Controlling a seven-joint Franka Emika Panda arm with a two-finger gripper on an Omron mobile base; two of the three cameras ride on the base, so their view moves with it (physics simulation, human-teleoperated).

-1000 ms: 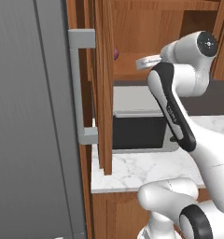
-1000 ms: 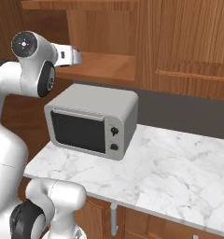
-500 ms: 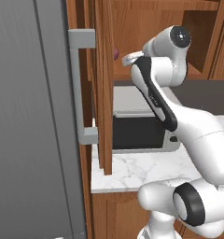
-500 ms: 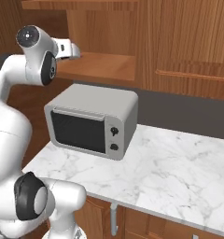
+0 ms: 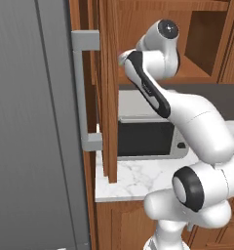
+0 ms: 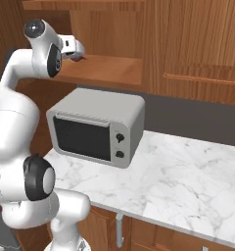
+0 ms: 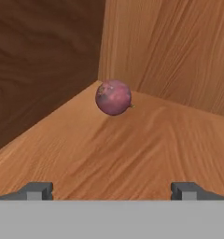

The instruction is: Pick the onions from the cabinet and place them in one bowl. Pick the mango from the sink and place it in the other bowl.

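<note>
Inside cabinet (image 5: 105, 93), open tool (image 7: 111, 189) faces onion (image 7: 113, 97).

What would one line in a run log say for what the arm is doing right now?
phase: reaching into cabinet | gripper: open, holding nothing | target: reddish-purple round onion near back corner of wooden cabinet shelf, ahead of fingertips, untouched | below: grey microwave on white marble counter

Light is even and soft across my views, no hard glare. In the hand view the reddish-purple round onion (image 7: 113, 97) sits centre-upper frame, lit from above, with only a faint dark patch under it on the orange-brown wooden cabinet shelf (image 7: 109, 154). The wall at upper left of that frame is much dimmer than the one at upper right. In the left base view the flat grey panel (image 5: 31, 146) looks dull. All frames slightly soft; no edge distortion.
</note>
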